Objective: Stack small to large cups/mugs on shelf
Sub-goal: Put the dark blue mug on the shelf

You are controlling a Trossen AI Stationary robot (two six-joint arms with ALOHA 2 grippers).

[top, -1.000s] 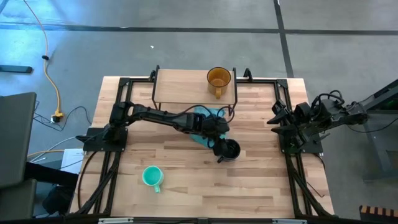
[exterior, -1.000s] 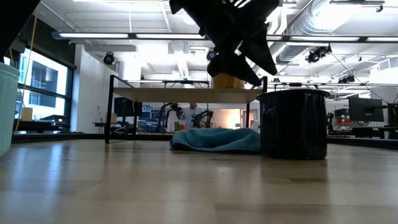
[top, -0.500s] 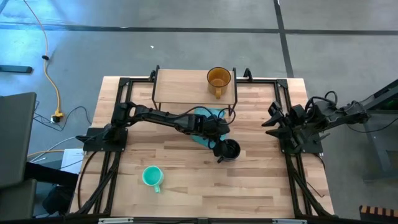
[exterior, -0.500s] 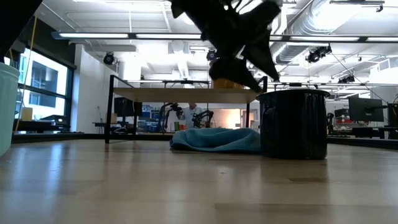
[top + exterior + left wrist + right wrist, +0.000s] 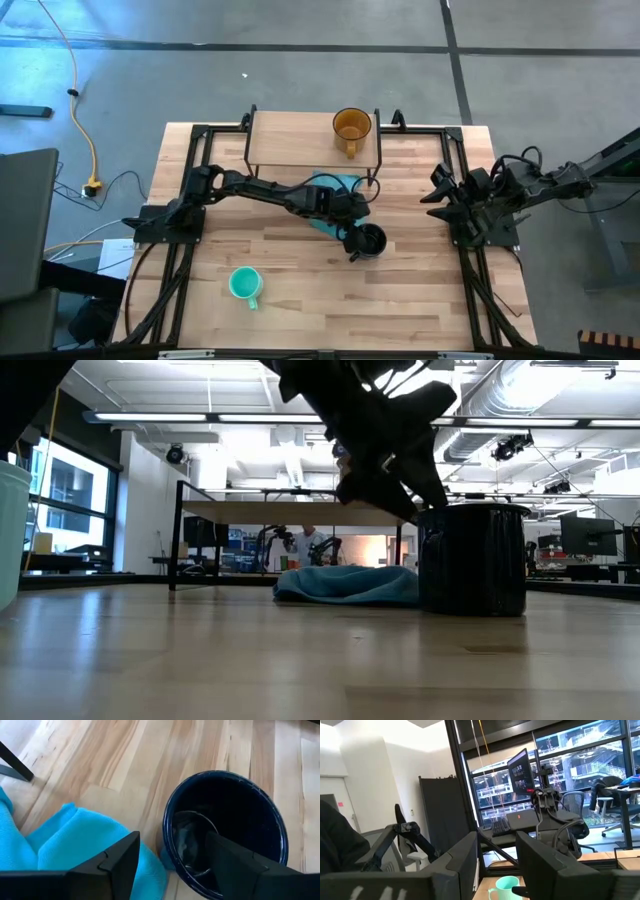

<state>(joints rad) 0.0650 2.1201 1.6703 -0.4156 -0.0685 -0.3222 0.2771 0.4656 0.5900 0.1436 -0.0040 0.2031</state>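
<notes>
The dark navy mug [image 5: 369,240] stands upright on the table beside the light blue cloth [image 5: 337,186], its handle [image 5: 353,255] toward the near edge. My left gripper [image 5: 354,228] is open just above its rim [image 5: 169,836]: one finger [image 5: 235,862] is over the mug's hollow, the other finger [image 5: 117,865] is outside, above the cloth [image 5: 70,845]. The amber mug [image 5: 351,127] stands on the shelf [image 5: 290,140]. The teal mug [image 5: 244,284] sits near the table's near-left part. My right gripper [image 5: 438,192] waits open at the right edge. My left gripper [image 5: 400,495] comes slanting down from the far left, with the navy mug's wall [image 5: 470,560] between its open fingers at the side next to the cloth. I cannot tell whether either finger touches the rim.
The shelf's thin black legs [image 5: 178,535] stand just beyond the cloth [image 5: 345,584]. Bare tabletop [image 5: 300,290] lies between the teal and navy mugs. A black frame [image 5: 470,280] runs along the table's left and right sides. The teal mug [image 5: 507,885] shows in the right wrist view.
My left gripper has come down toward the navy mug's rim, staying open; the mug has not moved. My right arm has shifted a little toward the table's middle.
</notes>
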